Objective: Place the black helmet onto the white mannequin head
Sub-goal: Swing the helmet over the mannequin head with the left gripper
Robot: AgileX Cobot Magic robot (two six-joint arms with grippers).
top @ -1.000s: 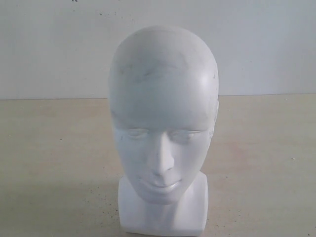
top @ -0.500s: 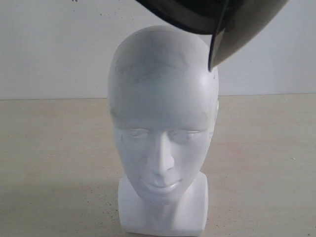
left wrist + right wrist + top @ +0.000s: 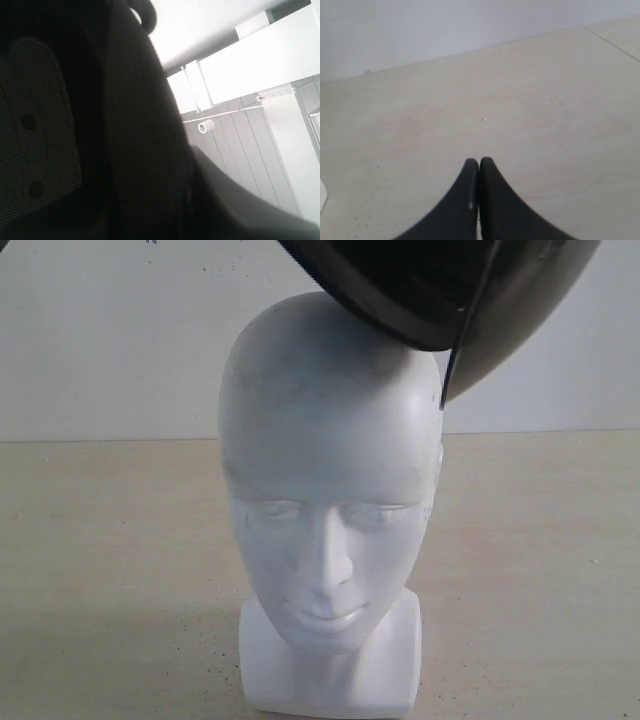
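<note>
The white mannequin head stands upright in the middle of the exterior view, facing the camera. The black helmet hangs tilted over its crown from the upper right, opening downward. The helmet's rim touches or nearly touches the right side of the crown, and its smoky visor sticks out to the right. The helmet's dark shell and mesh padding fill the left wrist view, so the left gripper's fingers are lost in the dark. My right gripper is shut and empty, low over the table.
The beige table runs back to a white wall. A sliver of white, probably the mannequin's base, shows at the edge of the right wrist view. Past the helmet, the left wrist view shows a white beam and panelling.
The helmet has come into view from the upper right and moved down and left onto the right side of the crown. The head has not moved.
</note>
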